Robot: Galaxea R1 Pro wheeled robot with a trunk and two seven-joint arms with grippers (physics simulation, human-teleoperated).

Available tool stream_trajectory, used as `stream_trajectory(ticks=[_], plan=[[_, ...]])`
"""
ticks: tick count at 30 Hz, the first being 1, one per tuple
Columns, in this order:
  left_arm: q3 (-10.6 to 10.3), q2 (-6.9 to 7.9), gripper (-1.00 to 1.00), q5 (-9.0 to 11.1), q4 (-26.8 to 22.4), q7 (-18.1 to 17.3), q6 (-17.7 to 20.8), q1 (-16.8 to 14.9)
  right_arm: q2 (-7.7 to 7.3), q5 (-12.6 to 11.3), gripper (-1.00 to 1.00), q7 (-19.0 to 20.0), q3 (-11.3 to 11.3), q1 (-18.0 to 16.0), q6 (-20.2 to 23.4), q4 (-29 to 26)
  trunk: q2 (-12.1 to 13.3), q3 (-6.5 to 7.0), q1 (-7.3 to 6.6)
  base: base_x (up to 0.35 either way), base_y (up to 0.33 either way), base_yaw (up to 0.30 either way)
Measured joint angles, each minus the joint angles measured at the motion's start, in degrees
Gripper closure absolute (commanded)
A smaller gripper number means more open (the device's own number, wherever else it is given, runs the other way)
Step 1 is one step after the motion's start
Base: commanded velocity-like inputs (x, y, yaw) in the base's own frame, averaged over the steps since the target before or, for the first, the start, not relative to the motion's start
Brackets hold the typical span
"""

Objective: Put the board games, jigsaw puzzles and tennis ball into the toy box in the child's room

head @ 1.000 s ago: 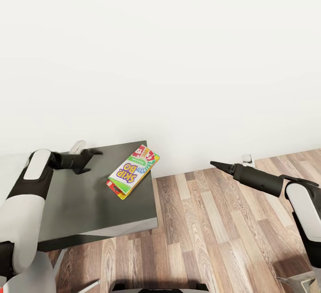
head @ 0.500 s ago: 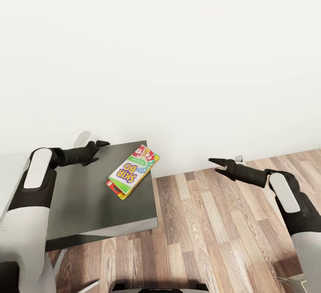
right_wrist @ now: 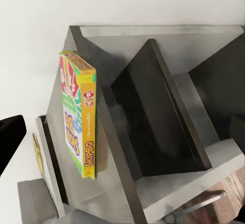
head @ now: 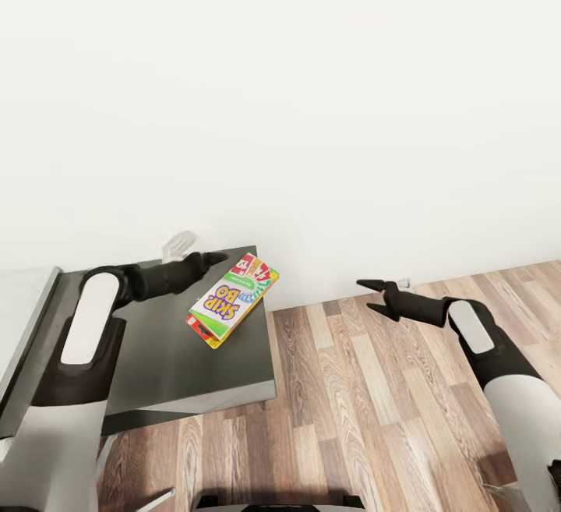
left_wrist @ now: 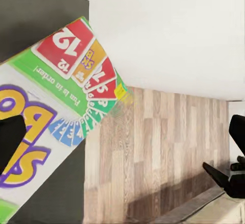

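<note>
SKIP-BO board game (head: 232, 298): flat on dark cabinet (head: 179, 356), long axis near-left to far-right. Left pincer (head: 214, 258) nearer, just far-left; closure indeterminable. Right pincer (head: 372, 297) apart, over floor (head: 374, 403).

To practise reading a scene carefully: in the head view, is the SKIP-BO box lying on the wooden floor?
No. The SKIP-BO box lies on the dark grey cabinet top, near its edge, with the wood-plank floor beside and below it.

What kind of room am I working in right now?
Probably a room in a home, perhaps a bedroom or playroom. A Skip-Bo card game box lies on a low dark grey cabinet against a plain white wall, over a wood-plank floor.
</note>
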Motion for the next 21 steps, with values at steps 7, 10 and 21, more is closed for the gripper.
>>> stream_trajectory(ticks=[7, 10, 21], plan=[[-1.56, -2.26, -1.0, 0.31, -1.86, 1.07, 0.19, 1.05, 0.39, 0.12, -1.0, 0.63, 0.26, -0.38, -2.87, 1.43, 0.0, 0.0, 0.0, 0.0, 0.0, 0.0], [-2.2, -3.01, -1.0, 1.09, -2.34, 1.15, 0.27, 1.4, 0.54, 0.14, -1.0, 1.15, 0.34, -0.47, -3.57, 1.78, 0.0, 0.0, 0.0, 0.0, 0.0, 0.0], [-5.4, -4.28, -1.0, 5.39, -2.97, 1.15, 0.21, 2.12, 0.82, 0.37, -1.0, 8.86, 0.44, -0.55, -4.7, 2.22, 0.0, 0.0, 0.0, 0.0, 0.0, 0.0]])
